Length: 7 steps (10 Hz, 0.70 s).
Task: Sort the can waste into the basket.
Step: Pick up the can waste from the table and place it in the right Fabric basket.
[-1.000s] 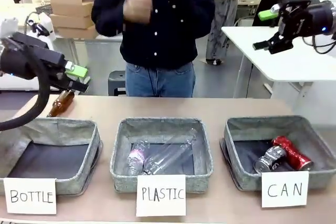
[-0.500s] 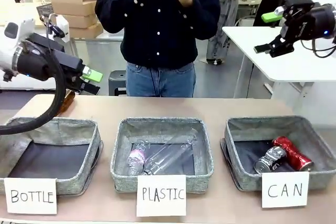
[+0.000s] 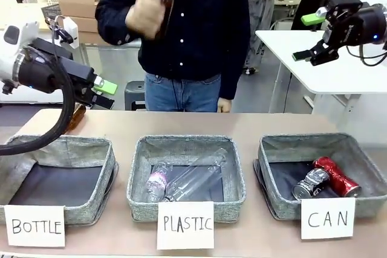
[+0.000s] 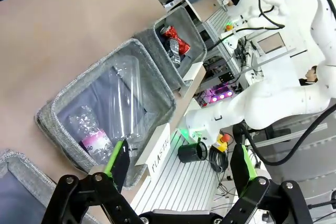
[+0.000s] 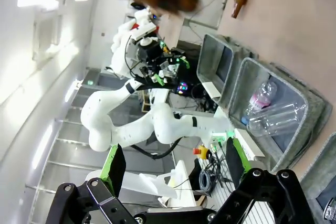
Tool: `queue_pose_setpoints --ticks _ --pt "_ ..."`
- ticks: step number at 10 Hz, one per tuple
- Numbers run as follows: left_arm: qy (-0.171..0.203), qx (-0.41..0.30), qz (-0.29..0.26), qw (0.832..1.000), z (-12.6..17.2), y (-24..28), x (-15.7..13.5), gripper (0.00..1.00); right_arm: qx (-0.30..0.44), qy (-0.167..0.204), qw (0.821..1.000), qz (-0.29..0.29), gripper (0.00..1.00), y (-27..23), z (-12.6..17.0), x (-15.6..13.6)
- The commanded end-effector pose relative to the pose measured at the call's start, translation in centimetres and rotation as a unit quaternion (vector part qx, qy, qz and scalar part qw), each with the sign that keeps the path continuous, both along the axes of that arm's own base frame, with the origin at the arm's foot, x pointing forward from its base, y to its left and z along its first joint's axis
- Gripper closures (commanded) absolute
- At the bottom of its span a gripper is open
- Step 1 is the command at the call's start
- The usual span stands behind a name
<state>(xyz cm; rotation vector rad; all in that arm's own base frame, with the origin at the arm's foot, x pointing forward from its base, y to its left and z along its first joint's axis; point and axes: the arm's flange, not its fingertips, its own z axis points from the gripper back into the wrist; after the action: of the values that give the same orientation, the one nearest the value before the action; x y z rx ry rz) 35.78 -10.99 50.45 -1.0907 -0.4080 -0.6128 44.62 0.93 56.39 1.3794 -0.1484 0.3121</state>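
Red can [image 3: 336,175] lies diagonal beside silver can [image 3: 309,183] in basket [image 3: 275,149].

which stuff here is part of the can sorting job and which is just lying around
Part of the job:
red can
silver can
CAN basket

Just lying about:
PLASTIC basket holding clear plastic bottles
BOTTLE basket
brown glass bottle on the table

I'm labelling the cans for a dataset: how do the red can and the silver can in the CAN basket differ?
The red can is shiny red; the silver can is silver with dark print. The red can lies nearer the basket's right wall, the silver can left of it. Both are dented, lie on their sides and touch.
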Motion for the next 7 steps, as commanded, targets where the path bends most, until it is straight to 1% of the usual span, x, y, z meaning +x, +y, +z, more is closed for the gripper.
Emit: queue_pose_setpoints --ticks 1,7 --pt "-0.001 -0.009 0.005 1.000 0.24 0.08 0.07 0.00 0.003 -0.011 1.000 0.006 0.00 -0.07 0.06 0.11" --pt "-0.001 -0.009 0.005 1.000 0.24 0.08 0.07 0.00 0.003 -0.011 1.000 0.006 0.00 -0.07 0.06 0.11"
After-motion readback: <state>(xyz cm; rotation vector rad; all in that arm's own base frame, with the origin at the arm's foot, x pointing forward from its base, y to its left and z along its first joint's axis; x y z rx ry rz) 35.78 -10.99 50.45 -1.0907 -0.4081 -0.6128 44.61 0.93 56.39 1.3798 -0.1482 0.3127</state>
